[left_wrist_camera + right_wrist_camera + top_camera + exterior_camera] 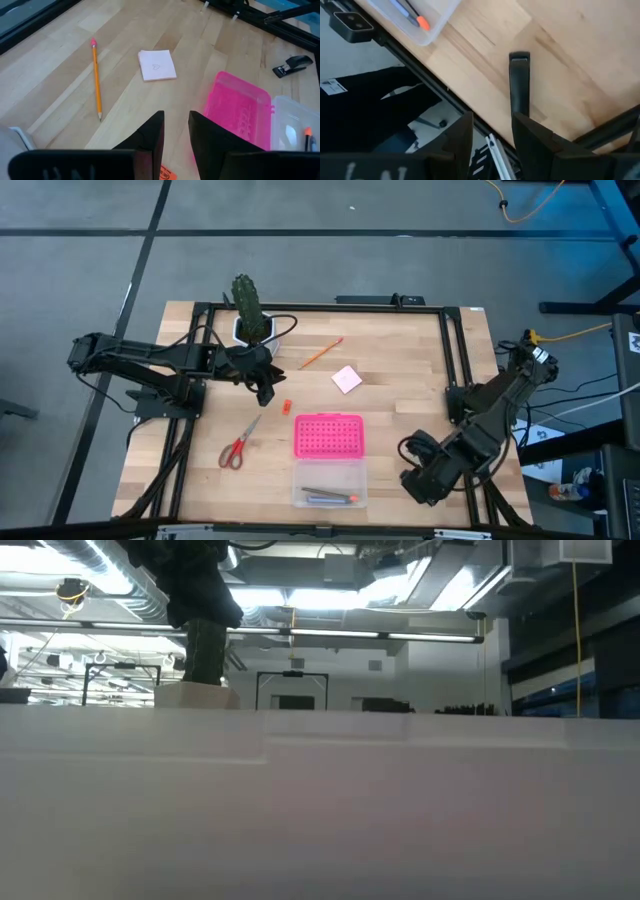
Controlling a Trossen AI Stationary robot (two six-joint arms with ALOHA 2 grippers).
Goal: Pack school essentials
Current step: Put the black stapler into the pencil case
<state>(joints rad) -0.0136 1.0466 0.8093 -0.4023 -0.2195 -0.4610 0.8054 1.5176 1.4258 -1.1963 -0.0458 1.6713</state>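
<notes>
Pale wooden table [400, 380], dark frame around. Left gripper [266, 392] above table near cactus [248, 302], fingers [150, 137] slightly apart, holding nothing. Tiny red-orange piece [285, 407] just beside it. Orange pencil [321, 353] and pink notepad [347, 379] farther toward middle; red-handled scissors [239, 444] nearer front edge. Clear box [330, 483] with pens inside, pink lid [329, 435] touching its far side. Right gripper [412, 482] by box at front edge, fingers [462, 132] apart, empty; black stapler in front of them.

A light wooden table [400, 380] carries a potted cactus [247, 305], an orange pencil [321, 353], a pink notepad [347, 379], a small orange piece [285, 407], red-handled scissors [238, 445], a pink dotted lid [329, 435], a clear box [330, 483] and a black stapler [519, 90]
</notes>
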